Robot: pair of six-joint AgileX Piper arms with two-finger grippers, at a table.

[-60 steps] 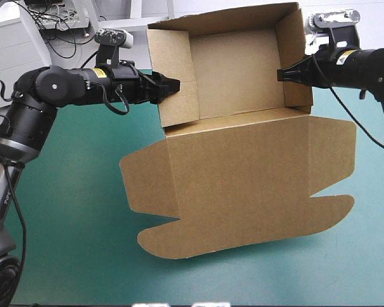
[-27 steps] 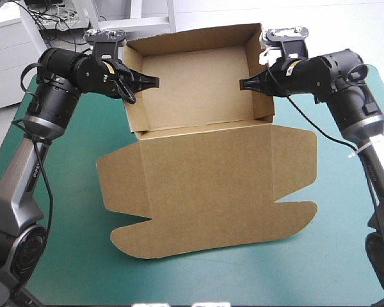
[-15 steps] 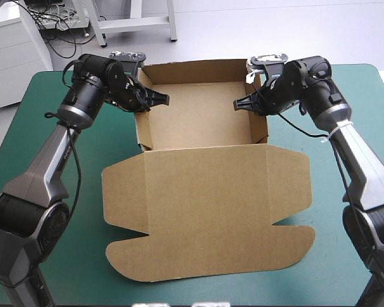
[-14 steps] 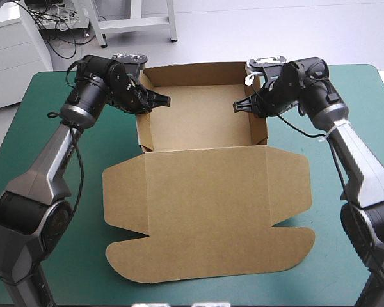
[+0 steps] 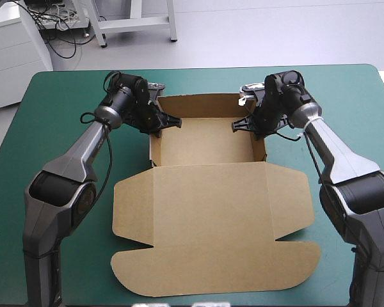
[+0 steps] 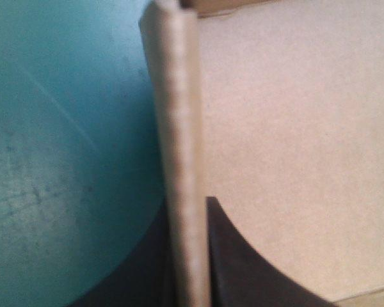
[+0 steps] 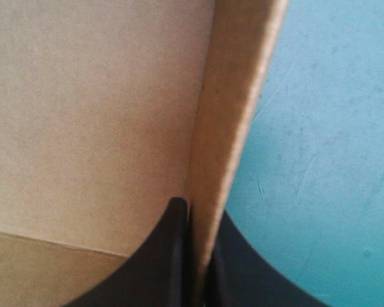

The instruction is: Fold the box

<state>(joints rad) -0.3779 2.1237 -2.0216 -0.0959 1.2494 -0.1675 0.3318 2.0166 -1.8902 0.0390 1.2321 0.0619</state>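
The box (image 5: 211,192) rests on the teal-green cover (image 5: 64,192) as an open tray, held between the two grippers, which face each other across it.

The left gripper (image 5: 168,121) pinches the tray's left wall (image 5: 155,139). In the left wrist view that wall (image 6: 182,128) stands upright between the black fingers (image 6: 233,262), one finger inside the tray and the other outside, both pressed nearly together against the board. Ahead of the inner finger lies the tray floor (image 6: 294,141). Ahead of the outer finger lies bare cover (image 6: 64,160).

The right gripper (image 5: 243,123) clamps the opposite right wall (image 5: 265,148) in the same way. In the right wrist view the wall (image 7: 230,128) rises between its fingers (image 7: 169,256), which are all but closed on the sheet. The tray floor (image 7: 96,115) is on the inner finger's side and the cover (image 7: 326,128) is on the outer finger's side.

In the high view the far wall (image 5: 201,105) stands upright beyond both grippers. The tray floor (image 5: 205,141) spreads between them. The lid (image 5: 211,236) lies flat on the cover on the robot's side of the grippers, joined to the tray's near edge, with its rounded flaps spread out to either side.
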